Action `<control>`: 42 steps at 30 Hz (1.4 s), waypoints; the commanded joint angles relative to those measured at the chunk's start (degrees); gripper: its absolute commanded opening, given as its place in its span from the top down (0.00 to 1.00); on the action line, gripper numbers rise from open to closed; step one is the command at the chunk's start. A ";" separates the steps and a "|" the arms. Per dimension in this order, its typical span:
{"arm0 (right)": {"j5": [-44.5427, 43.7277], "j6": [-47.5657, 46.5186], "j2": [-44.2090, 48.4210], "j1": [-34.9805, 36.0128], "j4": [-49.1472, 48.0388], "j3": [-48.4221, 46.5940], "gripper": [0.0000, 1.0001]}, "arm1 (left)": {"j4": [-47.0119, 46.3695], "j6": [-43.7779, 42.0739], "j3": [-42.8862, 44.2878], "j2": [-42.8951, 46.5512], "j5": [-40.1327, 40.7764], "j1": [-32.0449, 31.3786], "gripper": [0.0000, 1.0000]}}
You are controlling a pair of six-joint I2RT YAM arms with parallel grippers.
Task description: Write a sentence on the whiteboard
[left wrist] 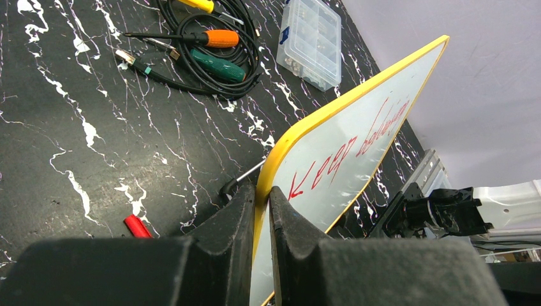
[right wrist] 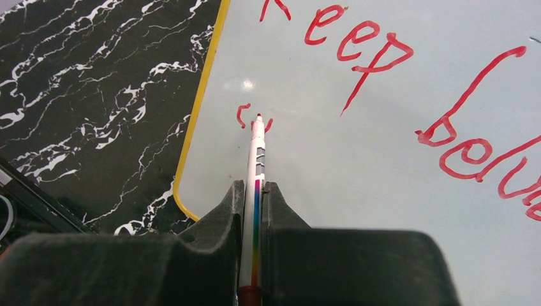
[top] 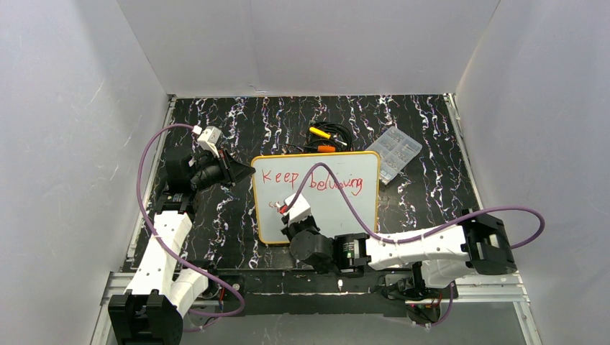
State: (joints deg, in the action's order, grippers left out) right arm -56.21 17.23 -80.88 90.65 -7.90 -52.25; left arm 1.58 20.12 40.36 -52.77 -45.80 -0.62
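Plain white walls (top: 309, 43) enclose a black, white-veined tabletop (top: 216, 215); left gripper (left wrist: 261, 192) pinches the glossy yellow-rimmed whiteboard (top: 363, 201) by its edge, right gripper (right wrist: 254, 188) clamps a white red-tipped marker (right wrist: 257, 146) against it

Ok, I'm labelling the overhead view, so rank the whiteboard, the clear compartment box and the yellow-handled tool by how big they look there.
1. whiteboard
2. clear compartment box
3. yellow-handled tool
The gaps are plain, with no ties.
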 commanded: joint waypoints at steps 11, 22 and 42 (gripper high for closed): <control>-1.80 0.95 -2.65 -0.47 -0.06 -2.40 0.99 | 2.16 0.06 1.39 0.13 -2.63 -1.05 1.00; -3.32 4.26 -1.24 -0.56 4.80 -1.81 0.99 | 2.19 -0.06 1.39 0.13 -2.54 -0.98 1.00; 3.81 -2.88 4.17 0.70 -4.70 2.28 0.99 | 2.19 -0.04 1.39 -0.05 -2.45 -1.02 1.00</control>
State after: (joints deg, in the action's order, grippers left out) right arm -55.72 18.72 -78.43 90.52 -4.51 -50.33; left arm 1.58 20.12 40.36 -52.82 -45.69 -0.62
